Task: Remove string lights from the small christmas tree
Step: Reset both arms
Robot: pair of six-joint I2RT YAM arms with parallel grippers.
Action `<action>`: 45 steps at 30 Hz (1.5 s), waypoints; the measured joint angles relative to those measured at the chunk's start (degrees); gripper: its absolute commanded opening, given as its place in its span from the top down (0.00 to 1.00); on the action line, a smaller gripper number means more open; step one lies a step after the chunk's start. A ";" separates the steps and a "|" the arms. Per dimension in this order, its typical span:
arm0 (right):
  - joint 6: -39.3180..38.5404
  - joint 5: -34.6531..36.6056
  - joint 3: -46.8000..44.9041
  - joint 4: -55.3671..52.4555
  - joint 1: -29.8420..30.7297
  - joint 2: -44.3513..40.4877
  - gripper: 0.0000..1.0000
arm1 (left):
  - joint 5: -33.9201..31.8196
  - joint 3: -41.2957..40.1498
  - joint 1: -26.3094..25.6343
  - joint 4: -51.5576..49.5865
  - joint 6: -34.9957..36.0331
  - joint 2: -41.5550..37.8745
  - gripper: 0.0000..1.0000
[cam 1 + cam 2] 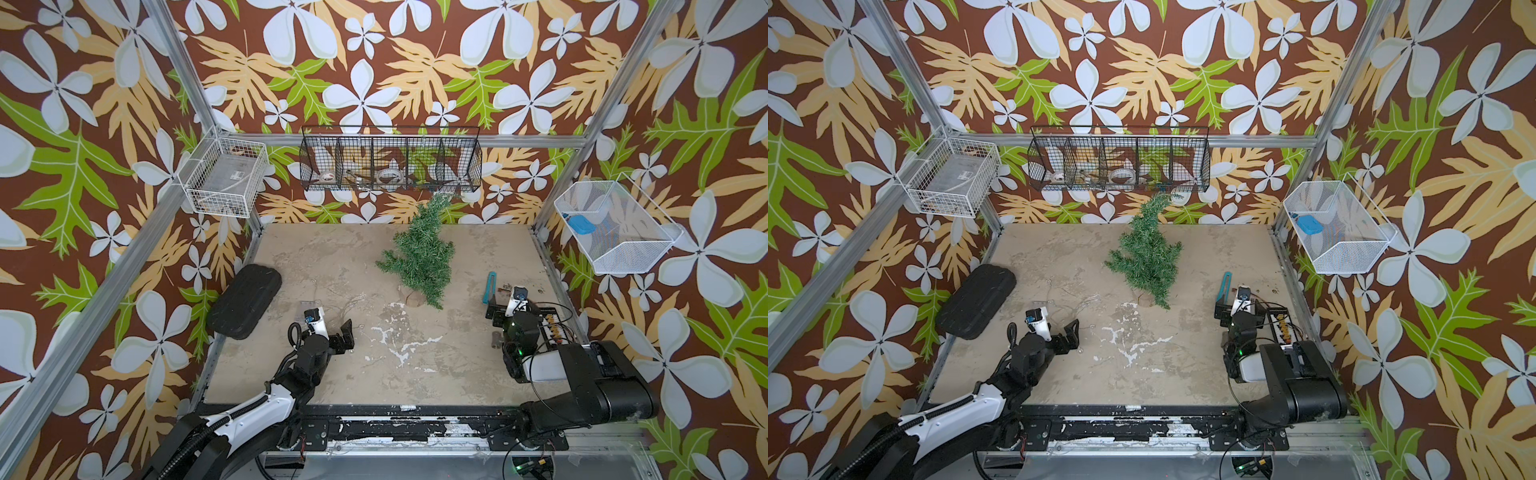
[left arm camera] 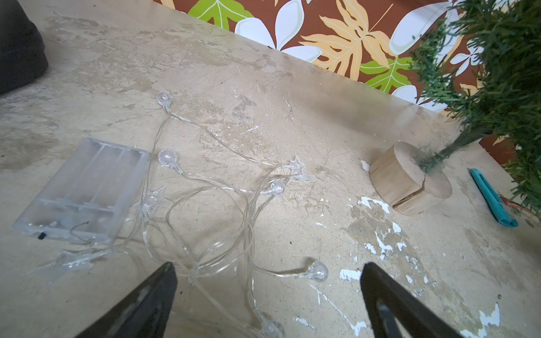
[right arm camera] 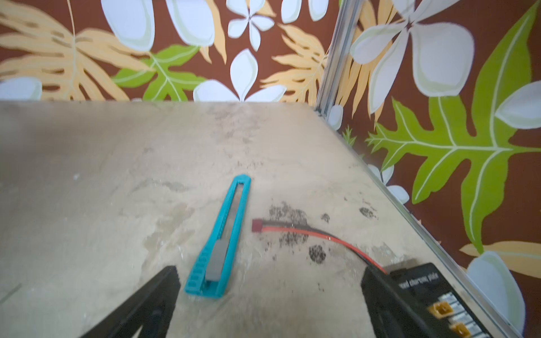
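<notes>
The small christmas tree stands mid-table and leans toward the back wall on its round wooden base. No wire shows on its green branches. The string lights lie in a loose tangle on the table, left of the base, with clear round and star bulbs. Their clear battery box lies beside them. My left gripper hovers open over the near end of the tangle, holding nothing. My right gripper is open and empty at the table's right side, away from the tree.
A teal utility knife lies by my right gripper's fingers. A black charger board with a red lead sits beside it. A black case rests at the left edge. Wire baskets hang on the walls.
</notes>
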 measured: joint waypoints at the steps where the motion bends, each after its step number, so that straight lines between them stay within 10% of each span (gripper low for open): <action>1: -0.33 -0.48 -0.02 1.62 0.11 0.09 0.00 | -0.13 0.13 0.00 0.02 0.02 0.35 0.00; 21: -1.20 -1.60 0.33 3.43 0.24 -0.04 0.00 | 1.92 5.22 0.00 -2.25 -3.89 4.48 0.00; 29: -1.20 -1.62 0.33 3.43 0.24 -0.04 0.00 | -10.73 7.30 1.22 19.12 12.92 16.33 0.00; 37: -1.20 -1.62 0.33 3.43 0.24 -0.04 0.00 | -9.77 -1.75 5.60 44.94 24.65 15.06 0.00; 45: -1.20 -1.64 0.33 3.43 0.24 -0.04 0.00 | -7.63 0.13 12.07 38.36 31.10 5.42 0.00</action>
